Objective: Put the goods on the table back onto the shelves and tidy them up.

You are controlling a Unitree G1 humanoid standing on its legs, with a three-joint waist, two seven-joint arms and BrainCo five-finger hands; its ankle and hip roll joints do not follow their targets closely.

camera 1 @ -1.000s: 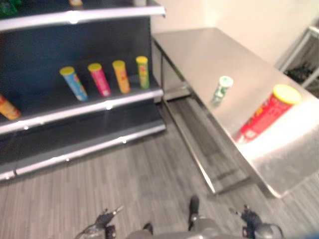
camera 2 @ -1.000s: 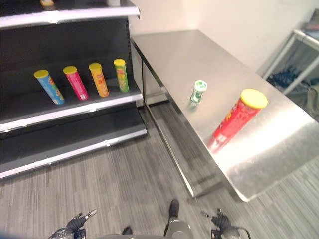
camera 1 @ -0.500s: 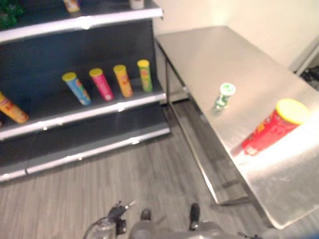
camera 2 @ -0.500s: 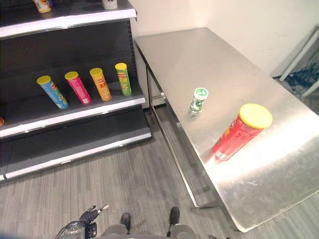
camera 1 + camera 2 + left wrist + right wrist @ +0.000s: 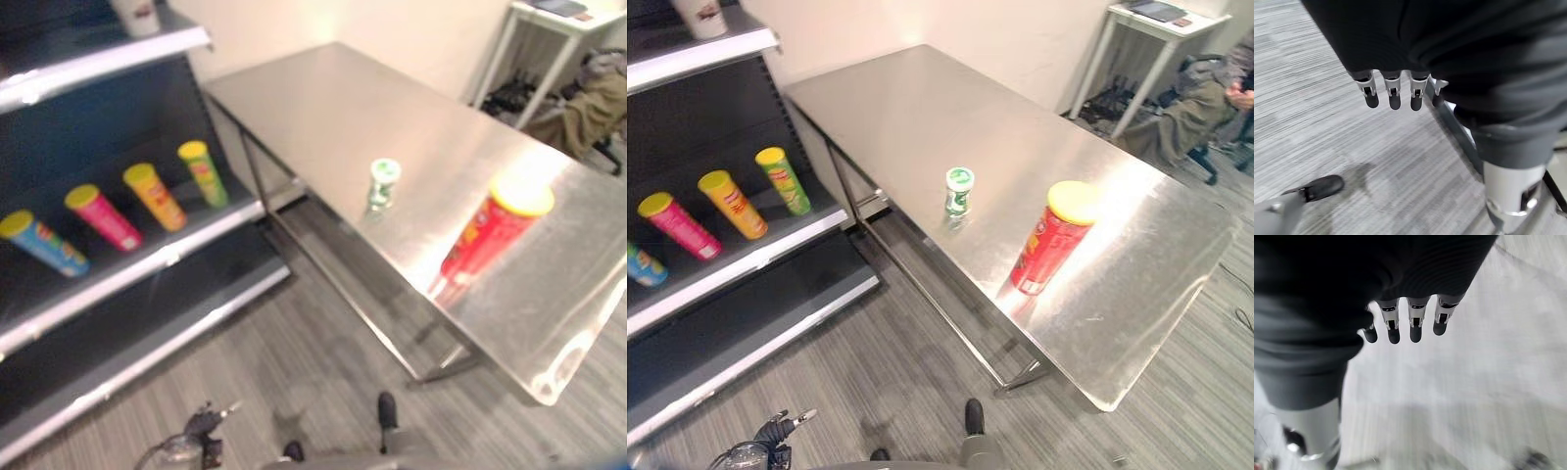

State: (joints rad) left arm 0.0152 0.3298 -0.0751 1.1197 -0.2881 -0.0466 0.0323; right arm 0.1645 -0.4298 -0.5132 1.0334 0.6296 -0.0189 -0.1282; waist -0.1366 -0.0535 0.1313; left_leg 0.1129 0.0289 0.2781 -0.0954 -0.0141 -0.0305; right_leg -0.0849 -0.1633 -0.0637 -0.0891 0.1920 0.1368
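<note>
You have two goods standing on the steel table (image 5: 921, 98): a red tube with a yellow lid (image 5: 1050, 239), upright and close to the long edge that faces the aisle, toward the table's near end, and a small green-and-white cup (image 5: 959, 190), also upright, a little farther along and just inside that same edge. The two stand apart, not touching.

Your left hand (image 5: 1393, 90) hangs low over the grey floor (image 5: 1327, 122), fingers straight and relaxed, holding nothing. Your right hand (image 5: 1410, 323) hangs the same way over the floor, fingers loose and empty. Both hands are well apart from the table and from either item; the tube and the cup stand ahead and to the right of you.

To your left, the dark shelf unit (image 5: 754, 257) already carries a row of upright tubes on its middle shelf: a green one (image 5: 784, 180) nearest the table, then an orange one (image 5: 731, 204), a pink one (image 5: 679, 225), and a blue one (image 5: 44, 243). A white cup (image 5: 700, 17) stands on the upper shelf.

A seated person (image 5: 1205, 103) shows beyond the table's far corner, by a white side table (image 5: 1151, 24).
</note>
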